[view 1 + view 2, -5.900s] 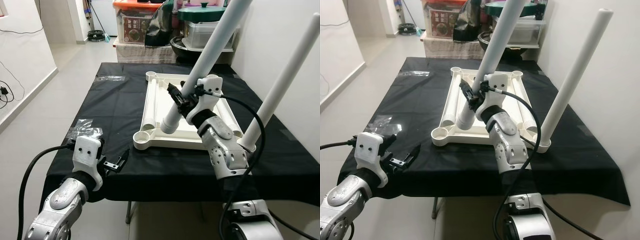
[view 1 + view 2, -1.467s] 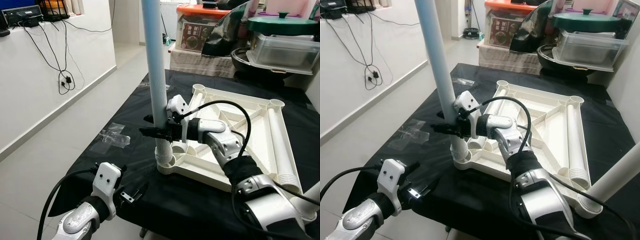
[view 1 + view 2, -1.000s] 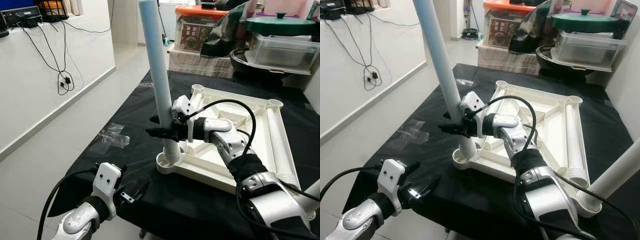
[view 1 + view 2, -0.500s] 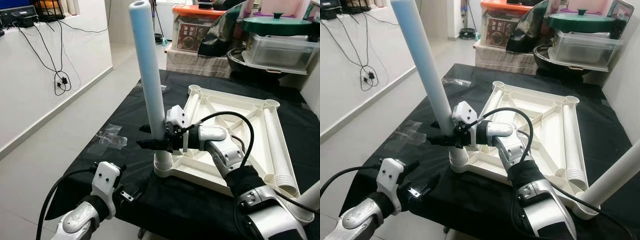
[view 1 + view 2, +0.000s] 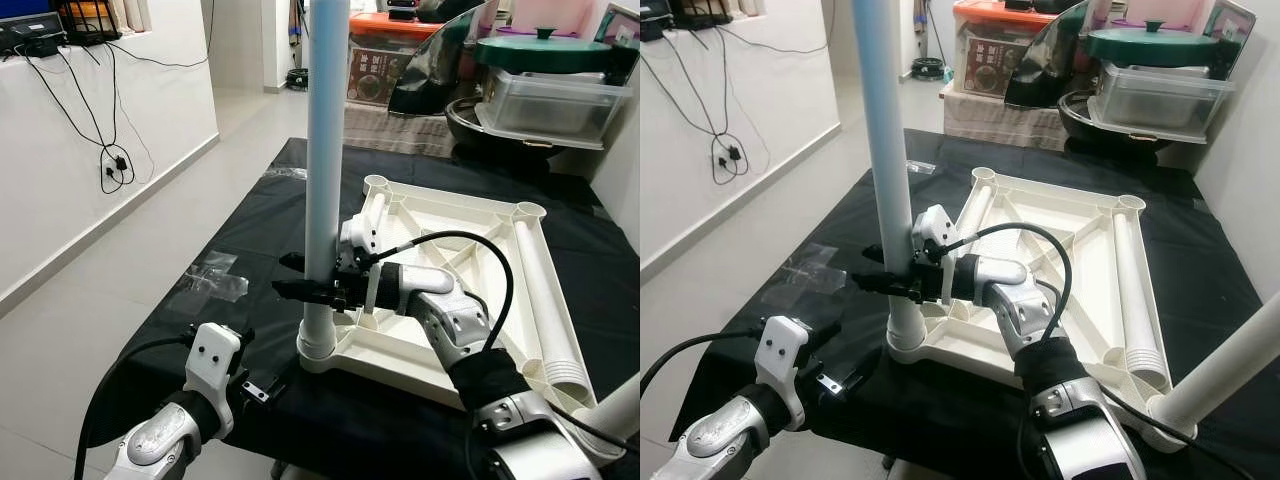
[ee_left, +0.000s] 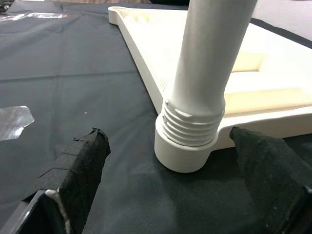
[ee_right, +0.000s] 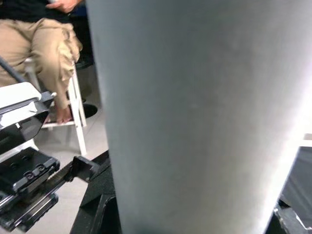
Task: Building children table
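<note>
Nearest to us, at the near-left edge of the black-covered table [image 5: 230,215], our left gripper [image 5: 262,385] hovers low with its fingers spread wide and holding nothing, pointed at the near-left corner of the upturned white tabletop [image 5: 450,240]. Just beyond it, our right gripper [image 5: 300,288] reaches across from the right and clamps around the lower part of a white leg [image 5: 325,150], which stands upright with its threaded end seated in the corner socket [image 6: 183,153]; the left wrist view shows several threads exposed above the socket rim. We judge the step in hand to be screwing this leg home, and the next move calls for turning it further while keeping it plumb, so the threads do not cross. At the near-right corner another leg [image 5: 1230,365] rises, leaning out to the right. Farther along the right side a loose leg [image 5: 545,290] lies inside the frame. Beyond the table's far edge stand storage boxes [image 5: 555,95].
</note>
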